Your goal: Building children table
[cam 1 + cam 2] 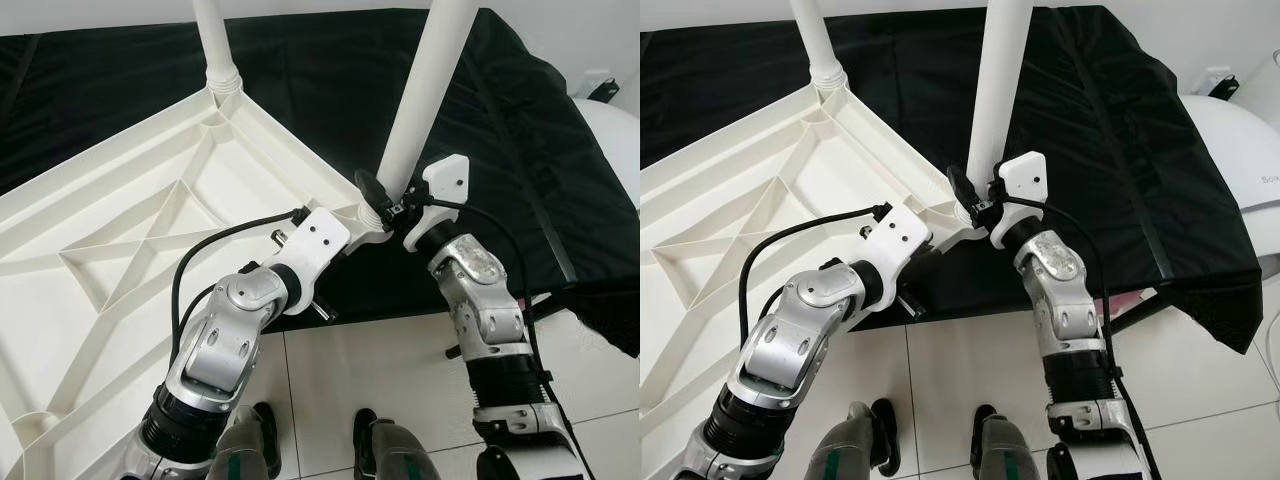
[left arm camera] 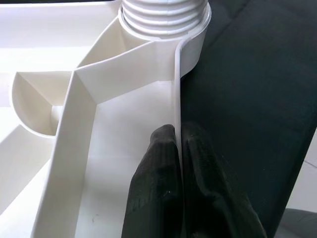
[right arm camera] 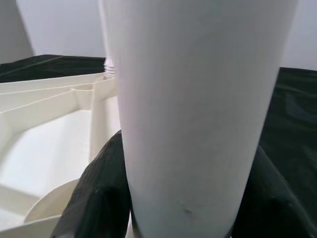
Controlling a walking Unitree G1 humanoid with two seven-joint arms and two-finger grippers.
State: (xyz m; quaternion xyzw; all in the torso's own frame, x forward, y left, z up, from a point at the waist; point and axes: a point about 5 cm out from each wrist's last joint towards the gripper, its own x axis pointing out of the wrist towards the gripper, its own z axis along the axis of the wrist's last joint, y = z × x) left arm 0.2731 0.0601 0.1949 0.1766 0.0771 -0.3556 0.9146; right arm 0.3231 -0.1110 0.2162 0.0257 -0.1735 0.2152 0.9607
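The tabletop (image 1: 150, 240), a white ribbed plastic slab, lies upside down on a black cloth (image 1: 330, 90), its near corner reaching toward me but short of the cloth's edge. I use that near corner as my landmark. At the corner stands the near leg (image 1: 430, 90), a white tube leaning a little away from upright, its lower end seated in the corner's threaded socket (image 2: 166, 20). A second leg (image 1: 212, 40) rises from the far corner, well apart from this one.

My right gripper (image 1: 385, 195) is clamped around the near leg just above the socket; its wrist view has the tube squeezed between both black fingers (image 3: 94, 198). My left gripper (image 2: 178, 168) is pinched shut on the tabletop's thin rim (image 2: 176, 99), just beside the same corner, bracing the slab.

I judge the step in hand to be screwing this leg home. To do it well I would keep the left pinch firm so the slab cannot spin, bring the tube square to the socket before turning so the threads do not cross, and turn in short strokes, regripping low on the tube rather than high, where leverage could tip it.
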